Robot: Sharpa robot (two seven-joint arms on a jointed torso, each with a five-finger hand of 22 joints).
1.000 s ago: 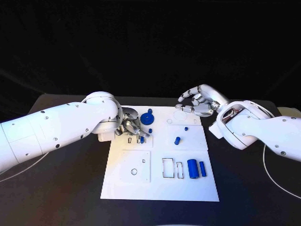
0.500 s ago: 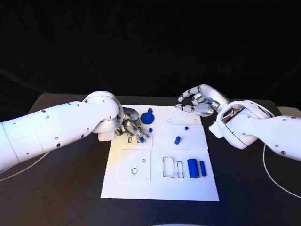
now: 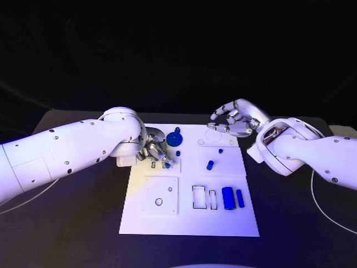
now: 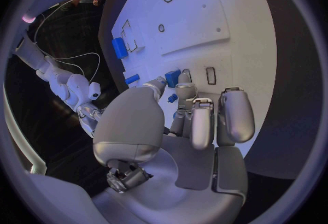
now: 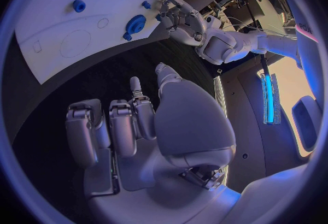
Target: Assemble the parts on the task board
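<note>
Barely anything moves: left hand (image 3: 154,152) stays low on the white plastic task board (image 3: 188,223), fingers pinching a small blue block part (image 4: 172,77) at a rectangular slot, likely mid-insertion, while right hand (image 3: 233,124) still hovers, curled, empty, past the board's far edge.

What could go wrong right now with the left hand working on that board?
The left hand pinches a small blue part over the task board; it may slip or miss its slot. Its fingers crowd the blue gear and could knock it. The right hand hovers at the board's far edge, still and well clear of the surface.
</note>
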